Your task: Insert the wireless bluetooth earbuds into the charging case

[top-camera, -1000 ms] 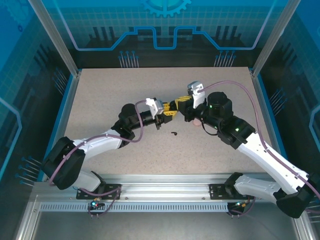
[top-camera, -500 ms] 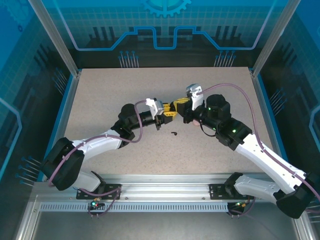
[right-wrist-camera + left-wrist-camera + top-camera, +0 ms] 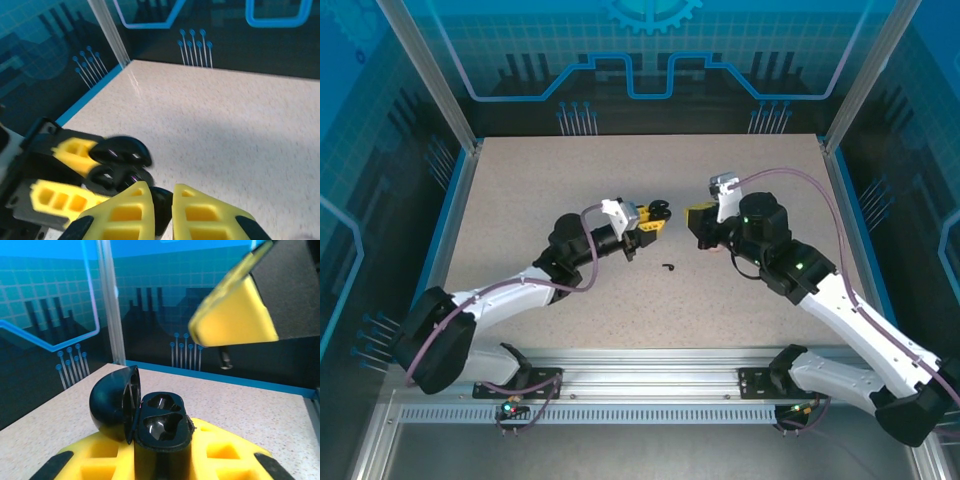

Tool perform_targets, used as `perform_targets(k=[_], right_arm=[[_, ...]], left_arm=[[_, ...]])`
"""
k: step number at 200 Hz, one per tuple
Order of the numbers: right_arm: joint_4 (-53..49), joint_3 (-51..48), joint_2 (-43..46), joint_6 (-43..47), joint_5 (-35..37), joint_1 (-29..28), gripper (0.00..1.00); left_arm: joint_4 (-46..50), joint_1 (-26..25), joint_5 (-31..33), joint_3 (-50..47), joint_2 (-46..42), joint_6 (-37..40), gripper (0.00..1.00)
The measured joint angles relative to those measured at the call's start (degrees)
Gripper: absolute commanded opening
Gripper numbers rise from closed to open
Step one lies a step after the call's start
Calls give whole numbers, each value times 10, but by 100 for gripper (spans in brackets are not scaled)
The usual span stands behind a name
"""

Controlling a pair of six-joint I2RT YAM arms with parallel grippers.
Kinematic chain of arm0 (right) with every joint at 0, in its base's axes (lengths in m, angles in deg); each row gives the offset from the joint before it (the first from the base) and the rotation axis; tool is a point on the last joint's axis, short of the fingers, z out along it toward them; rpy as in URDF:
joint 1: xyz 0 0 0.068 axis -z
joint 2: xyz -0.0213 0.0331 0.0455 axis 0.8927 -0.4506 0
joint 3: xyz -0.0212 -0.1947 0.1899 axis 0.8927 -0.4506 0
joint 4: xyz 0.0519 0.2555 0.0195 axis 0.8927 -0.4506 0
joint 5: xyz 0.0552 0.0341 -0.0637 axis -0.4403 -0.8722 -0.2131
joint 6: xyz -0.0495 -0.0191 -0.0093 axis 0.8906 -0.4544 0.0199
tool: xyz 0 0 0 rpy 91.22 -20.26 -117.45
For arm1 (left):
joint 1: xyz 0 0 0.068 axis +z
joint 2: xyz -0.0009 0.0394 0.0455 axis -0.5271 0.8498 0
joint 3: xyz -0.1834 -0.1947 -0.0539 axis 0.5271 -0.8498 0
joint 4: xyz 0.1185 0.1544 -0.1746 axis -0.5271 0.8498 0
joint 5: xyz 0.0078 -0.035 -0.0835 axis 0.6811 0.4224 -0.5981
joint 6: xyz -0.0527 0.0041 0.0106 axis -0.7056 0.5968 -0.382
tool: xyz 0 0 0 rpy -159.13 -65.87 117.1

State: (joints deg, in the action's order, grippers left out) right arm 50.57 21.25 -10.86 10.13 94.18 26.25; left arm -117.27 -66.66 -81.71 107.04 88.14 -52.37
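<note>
While left gripper (image 3: pixel 652 220) clamps one open charging case (image 3: pixel 150 420), right gripper (image 3: pixel 162 189) sits narrow; one black earbud (image 3: pixel 668 267) at case's 6 o'clock.

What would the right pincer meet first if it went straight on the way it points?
Most likely the open black charging case held in the left pincer. It sits just ahead of the right pincer in the wrist view, though the gap between them is hard to judge.
</note>
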Motion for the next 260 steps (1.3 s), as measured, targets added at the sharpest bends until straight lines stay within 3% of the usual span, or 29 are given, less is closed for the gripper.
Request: perform_targets(k=[32,80,163,260], right_arm=[[-20,-74,-18,-47,-1,-1,10],[-40,-153,-161,-83,-2,-33,9],[-70,-124,-310,-97,11,-75,15],[-147,-50,-375,-116,21,-81,30]], left_arm=[[16,5,31,-14,-28,-2,0],[36,6,58,-15,-71,-4,0],[50,6,69,-15,-87,-4,0],[50,6,70,-15,-87,-4,0]])
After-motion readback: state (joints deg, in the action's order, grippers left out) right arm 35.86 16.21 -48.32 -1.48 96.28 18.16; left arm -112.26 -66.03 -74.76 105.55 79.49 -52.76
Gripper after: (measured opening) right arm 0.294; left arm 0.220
